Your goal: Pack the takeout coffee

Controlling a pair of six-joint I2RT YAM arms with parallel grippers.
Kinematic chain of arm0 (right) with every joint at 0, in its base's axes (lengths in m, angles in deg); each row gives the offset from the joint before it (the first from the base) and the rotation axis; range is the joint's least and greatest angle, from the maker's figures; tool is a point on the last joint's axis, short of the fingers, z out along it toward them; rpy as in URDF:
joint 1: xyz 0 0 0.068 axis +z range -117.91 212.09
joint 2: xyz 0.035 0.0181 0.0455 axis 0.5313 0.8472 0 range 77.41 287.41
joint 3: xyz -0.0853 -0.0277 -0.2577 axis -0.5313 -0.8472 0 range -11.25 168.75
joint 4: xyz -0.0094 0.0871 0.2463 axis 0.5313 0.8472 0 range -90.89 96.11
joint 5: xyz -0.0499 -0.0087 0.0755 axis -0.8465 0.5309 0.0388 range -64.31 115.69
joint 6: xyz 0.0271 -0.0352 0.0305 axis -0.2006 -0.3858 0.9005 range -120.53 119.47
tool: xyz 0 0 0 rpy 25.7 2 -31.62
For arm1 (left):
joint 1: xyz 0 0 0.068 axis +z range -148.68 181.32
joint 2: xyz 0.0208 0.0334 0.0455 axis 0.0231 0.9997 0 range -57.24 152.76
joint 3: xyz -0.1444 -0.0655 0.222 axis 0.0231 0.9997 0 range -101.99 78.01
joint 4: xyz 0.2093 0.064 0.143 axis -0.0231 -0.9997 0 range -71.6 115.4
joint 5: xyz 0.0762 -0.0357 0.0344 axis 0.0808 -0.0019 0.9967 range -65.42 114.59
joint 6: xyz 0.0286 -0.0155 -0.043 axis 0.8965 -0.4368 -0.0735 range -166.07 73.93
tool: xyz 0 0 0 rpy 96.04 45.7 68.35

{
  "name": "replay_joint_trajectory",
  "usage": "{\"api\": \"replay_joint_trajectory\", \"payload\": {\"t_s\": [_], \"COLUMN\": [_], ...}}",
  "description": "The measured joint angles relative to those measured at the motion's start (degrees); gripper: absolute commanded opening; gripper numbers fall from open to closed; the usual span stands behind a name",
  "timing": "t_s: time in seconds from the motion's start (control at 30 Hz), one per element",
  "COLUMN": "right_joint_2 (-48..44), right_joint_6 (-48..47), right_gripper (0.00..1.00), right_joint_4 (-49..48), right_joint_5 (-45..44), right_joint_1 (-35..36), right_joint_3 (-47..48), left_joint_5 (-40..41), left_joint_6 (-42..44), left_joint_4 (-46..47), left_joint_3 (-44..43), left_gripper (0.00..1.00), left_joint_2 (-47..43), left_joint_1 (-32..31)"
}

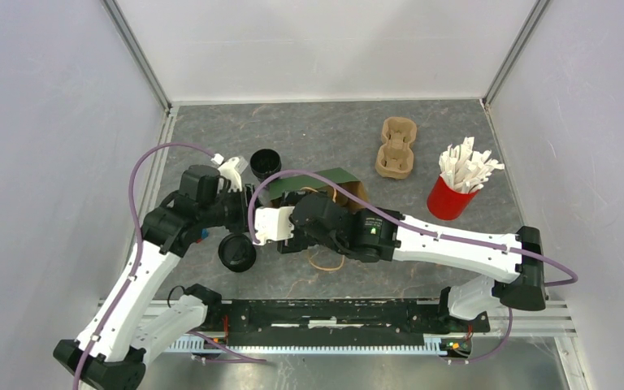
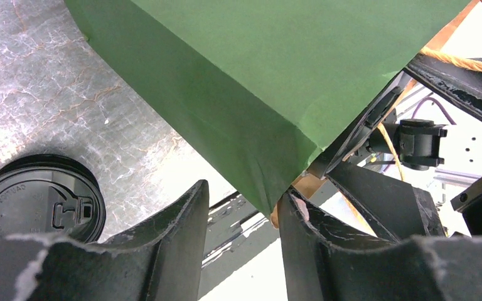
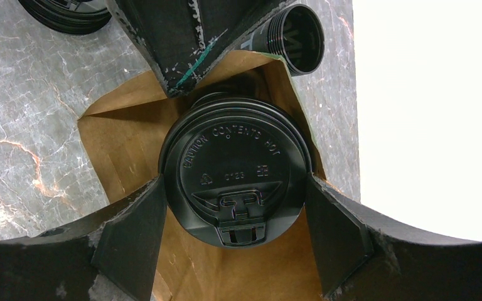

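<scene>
Green paper bag (image 1: 329, 177) standing upright in the middle of the table (image 1: 455, 122), brown lining of the mouth exposed.

Right gripper (image 3: 233, 188): spread wide and clamped on a lidded black coffee cup (image 3: 235, 163), one finger on each side at lid level. Cup sitting in the bag mouth, brown paper all round it, lid facing the wrist camera. Cannot tell whether its base is touching the paper.

Left gripper (image 2: 241, 190): roughly half open, nothing pinched. Bag's corner edge just touching one finger (image 2: 307, 232), other finger clear of it.

Second lidded cup (image 1: 236, 252) upright on the table just beside the left gripper, outside the bag. Third black cup (image 1: 265, 163) farther back, near the bag's far-left end, also outside.

Tan pulp carrier (image 1: 396, 149) and red cup (image 1: 451, 201) of white packets (image 1: 467, 165) at back right, well apart from the bag.
</scene>
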Motion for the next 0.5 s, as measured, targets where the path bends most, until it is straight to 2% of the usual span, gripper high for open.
{"api": "replay_joint_trajectory", "payload": {"t_s": [0.1,0.23,0.3,0.43,0.5], "right_joint_2": [0.02,-0.02,-0.24,-1.57,-2.78], "right_joint_6": [-0.02,-0.20,-0.79,-3.74,-5.79], "right_gripper": [0.80,0.80,0.80,0.80,0.80], "right_joint_4": [-0.20,-0.13,-0.07,0.87,1.40], "right_joint_5": [-0.02,0.81,1.33,2.78,4.26], "right_joint_1": [-0.20,-0.87,-1.40,-2.38,-3.17], "right_joint_3": [0.11,0.11,-0.09,-1.16,-2.03], "left_joint_5": [0.00,-0.04,-0.04,-0.04,-0.15], "left_joint_6": [-0.11,-0.20,-0.22,-0.24,-0.20], "left_joint_4": [0.74,1.05,1.09,1.22,1.25], "left_joint_3": [0.00,0.00,0.00,0.00,0.00], "left_gripper": [0.41,0.20,0.13,0.03,0.02], "left_joint_2": [0.74,1.55,1.53,1.40,1.40], "left_joint_1": [0.00,0.00,0.00,0.00,0.00]}}
